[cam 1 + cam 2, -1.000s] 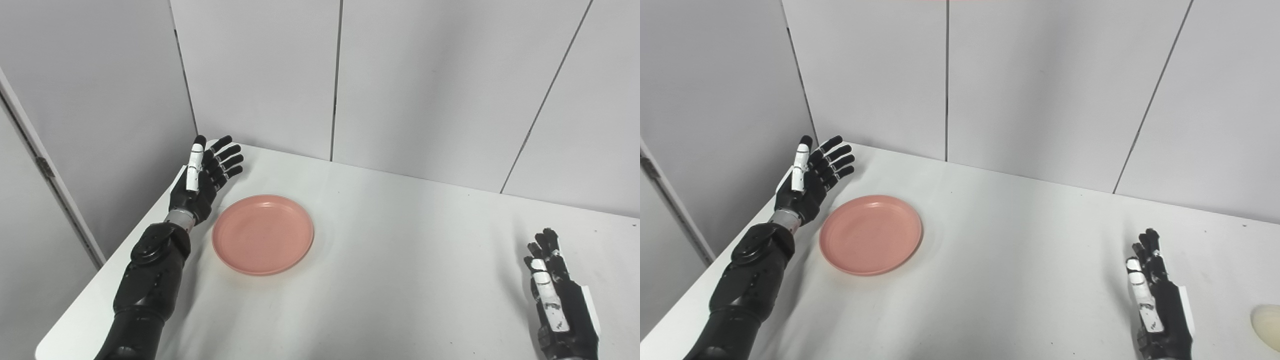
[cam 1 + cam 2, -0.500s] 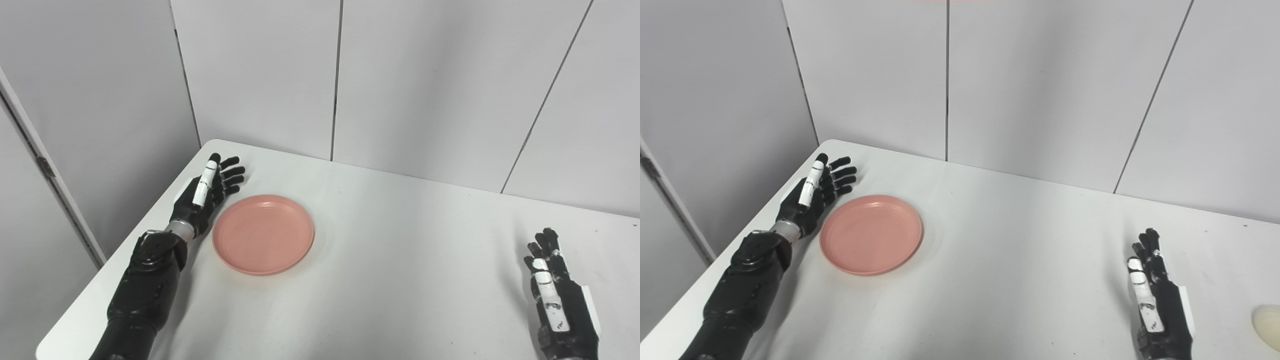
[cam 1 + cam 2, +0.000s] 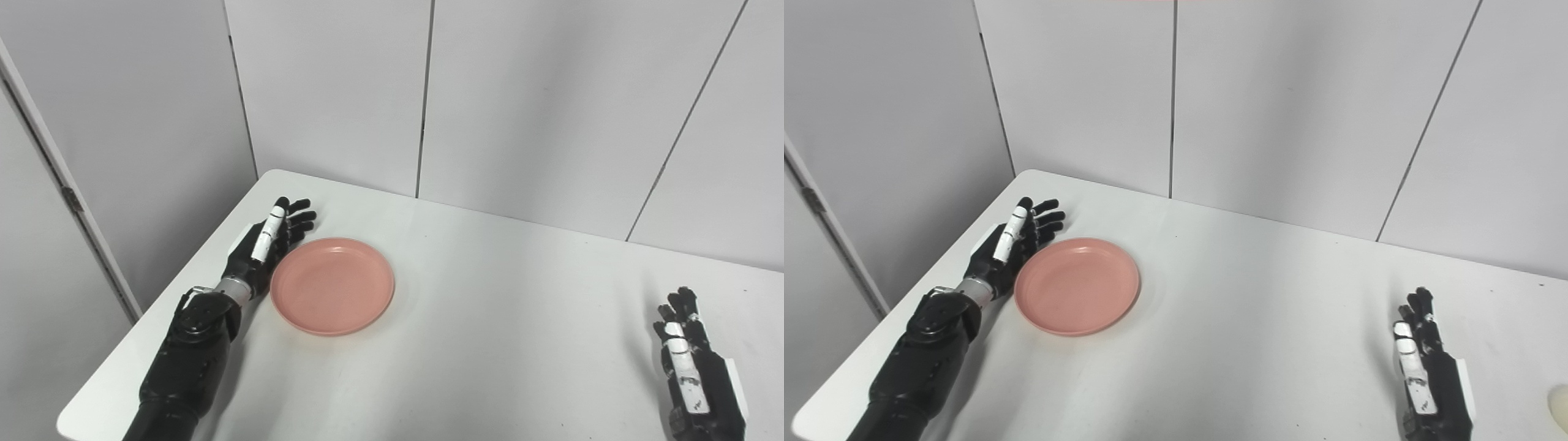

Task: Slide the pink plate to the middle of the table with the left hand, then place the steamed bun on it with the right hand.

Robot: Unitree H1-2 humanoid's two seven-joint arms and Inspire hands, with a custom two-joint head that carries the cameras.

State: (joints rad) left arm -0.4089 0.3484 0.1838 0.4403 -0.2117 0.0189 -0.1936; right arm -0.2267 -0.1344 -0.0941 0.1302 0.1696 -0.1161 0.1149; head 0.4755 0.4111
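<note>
A round pink plate [image 3: 332, 285] lies flat on the left part of the white table [image 3: 490, 343]. My left hand [image 3: 267, 245] is open, low at the table, right against the plate's left rim, palm facing the plate. Near the front right edge my right hand [image 3: 695, 367] is open, fingers pointing away from me, holding nothing. A pale steamed bun [image 3: 1559, 408] shows only as a sliver at the right edge of the right eye view, to the right of my right hand [image 3: 1430, 380].
Grey wall panels [image 3: 429, 92] close the table at the back and left. The table's left edge [image 3: 153, 306] runs close beside my left forearm [image 3: 190, 355].
My left hand has come down from above the table's left corner and moved in beside the plate's left rim. The camera has shifted slightly left. The right hand stays put.
</note>
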